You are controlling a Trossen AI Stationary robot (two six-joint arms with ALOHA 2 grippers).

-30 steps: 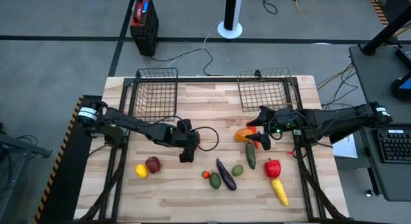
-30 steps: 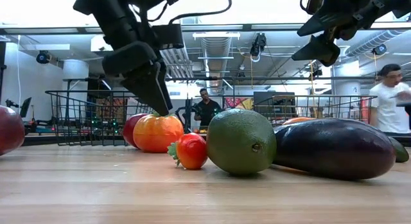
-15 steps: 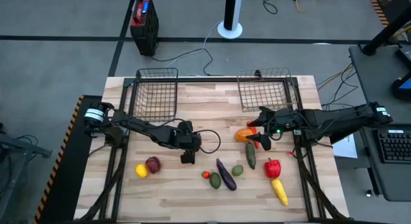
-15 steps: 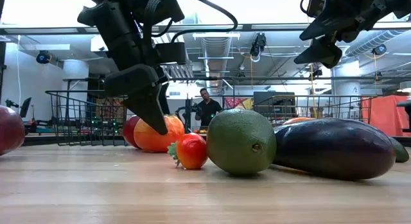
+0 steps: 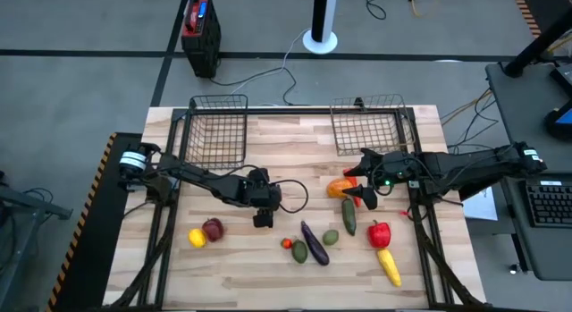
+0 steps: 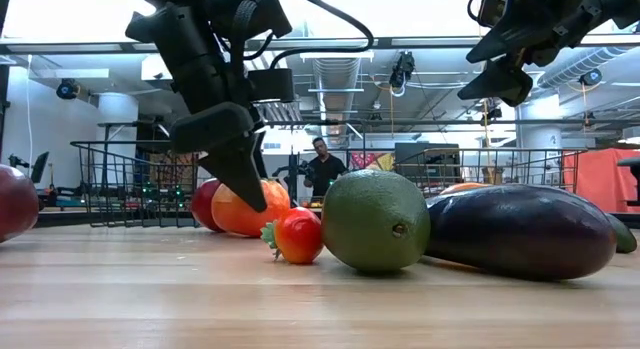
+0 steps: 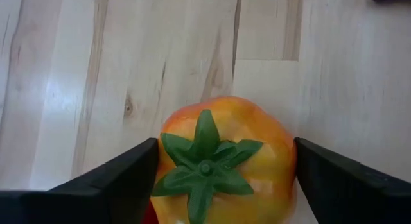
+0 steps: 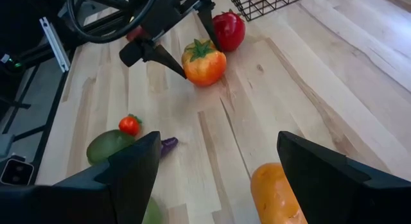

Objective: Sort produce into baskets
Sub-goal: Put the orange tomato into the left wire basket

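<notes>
My left gripper is wide open around the orange tomato. I should go lower, I think, then squeeze it gently in the middle.

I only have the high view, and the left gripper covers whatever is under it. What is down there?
Observer: An orange fruit with a green stem. The left wrist view shows it between the open fingers of the left gripper.
Operator: Anything crowding it?
Observer: A red apple sits right beside it. I cannot tell if they touch.
Operator: Is the right gripper carrying anything?
Observer: No. The right gripper hangs open and empty, well above the table.
</notes>
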